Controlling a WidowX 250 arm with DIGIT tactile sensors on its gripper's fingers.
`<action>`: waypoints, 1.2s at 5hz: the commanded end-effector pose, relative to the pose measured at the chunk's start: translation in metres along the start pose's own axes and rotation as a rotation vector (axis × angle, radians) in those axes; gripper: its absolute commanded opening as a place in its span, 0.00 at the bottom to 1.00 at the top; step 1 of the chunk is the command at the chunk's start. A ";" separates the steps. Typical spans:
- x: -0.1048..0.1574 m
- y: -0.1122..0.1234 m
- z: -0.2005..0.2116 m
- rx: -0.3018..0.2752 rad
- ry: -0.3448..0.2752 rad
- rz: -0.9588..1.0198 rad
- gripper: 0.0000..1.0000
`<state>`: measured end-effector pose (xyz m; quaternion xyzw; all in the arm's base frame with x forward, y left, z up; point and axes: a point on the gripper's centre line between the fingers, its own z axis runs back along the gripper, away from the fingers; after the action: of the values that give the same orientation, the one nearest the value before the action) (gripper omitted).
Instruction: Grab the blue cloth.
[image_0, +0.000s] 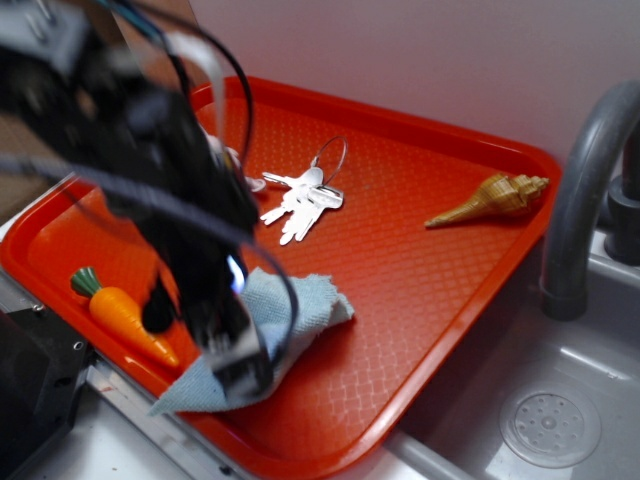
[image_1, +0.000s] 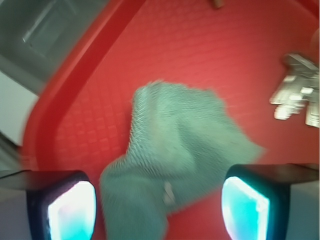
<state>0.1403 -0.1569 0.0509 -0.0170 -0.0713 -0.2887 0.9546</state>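
Now spread apart, end effector (image_1: 159, 202) straddling the blue cloth (image_1: 175, 150), one glowing pad (image_1: 72, 210) on each side, fabric between but not pinched. Cloth crumpled near the front edge of the red tray (image_0: 430, 300), one corner draped over the rim. Toy carrot (image_0: 125, 312) just beside it, keys (image_0: 305, 200) farther back, seashell (image_0: 490, 198) well apart. Grey faucet (image_0: 585, 190) and sink beside the tray.

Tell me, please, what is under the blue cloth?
The blue cloth lies on the red tray, with one corner hanging over the tray's front rim. The open gripper hovers above it. Whether something small lies beneath the cloth cannot be seen, because the fabric covers it.
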 end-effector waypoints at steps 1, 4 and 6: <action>-0.010 -0.006 -0.031 -0.032 -0.004 0.049 0.00; -0.004 0.032 0.004 -0.031 -0.058 0.150 0.00; -0.010 0.090 0.085 0.103 -0.036 0.388 0.00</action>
<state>0.1746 -0.0633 0.1244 0.0189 -0.0774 -0.0953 0.9923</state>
